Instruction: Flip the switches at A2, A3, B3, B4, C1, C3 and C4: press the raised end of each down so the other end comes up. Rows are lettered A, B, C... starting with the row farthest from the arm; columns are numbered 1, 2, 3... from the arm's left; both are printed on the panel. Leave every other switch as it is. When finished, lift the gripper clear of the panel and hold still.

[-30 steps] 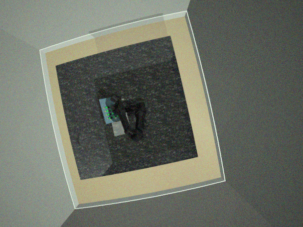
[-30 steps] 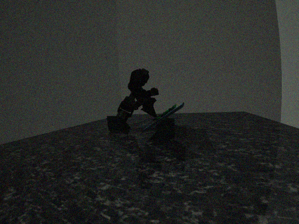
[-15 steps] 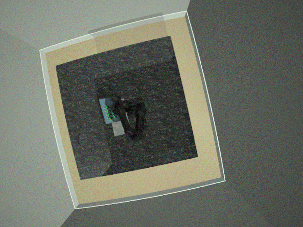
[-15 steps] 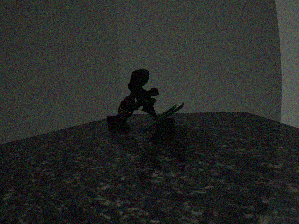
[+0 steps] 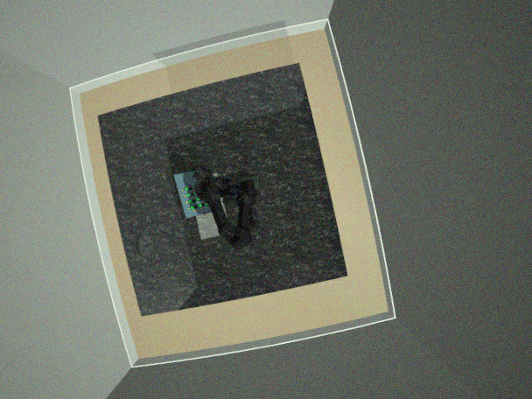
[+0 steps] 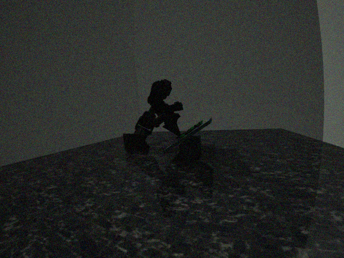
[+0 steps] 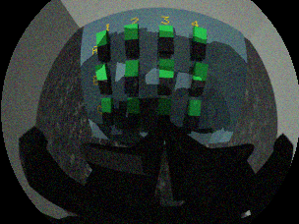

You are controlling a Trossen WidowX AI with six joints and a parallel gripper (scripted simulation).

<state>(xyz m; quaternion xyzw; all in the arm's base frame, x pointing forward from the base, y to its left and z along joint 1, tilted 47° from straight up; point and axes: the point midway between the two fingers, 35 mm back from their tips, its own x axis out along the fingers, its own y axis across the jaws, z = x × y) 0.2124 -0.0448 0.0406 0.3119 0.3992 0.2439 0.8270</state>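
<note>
Directly ahead of the gripper (image 7: 160, 159) sits the switch panel (image 7: 149, 77), a blue-grey board tilted up toward the arm on a dark stand, so its face meets the tool nearly square rather than from above. Fingers are pressed together with nothing between them; judged reason: the narrow closed tip serves as a single poking point that can hit one rocker end without brushing a neighbour.

Wrist view: three rows of four switches, green and black halves, column numbers printed beyond the far row. The nearest row (image 7: 149, 107) lies just past the fingertips; the tip lines up about with the third column of that row. Whether it touches a rocker, cannot tell — the lower edge of the row is hidden by the dark fingers.

Exterior view: the arm (image 6: 159, 110) is folded low, wrist dipped toward the lower edge of the sloped panel (image 6: 198, 127). This fits work on the near row, probably C3.

Top view: the arm (image 5: 232, 206) covers the near side of the panel (image 5: 185, 197); the far columns show green dots.

Which targets are already flipped: too dim to judge reliably.
</note>
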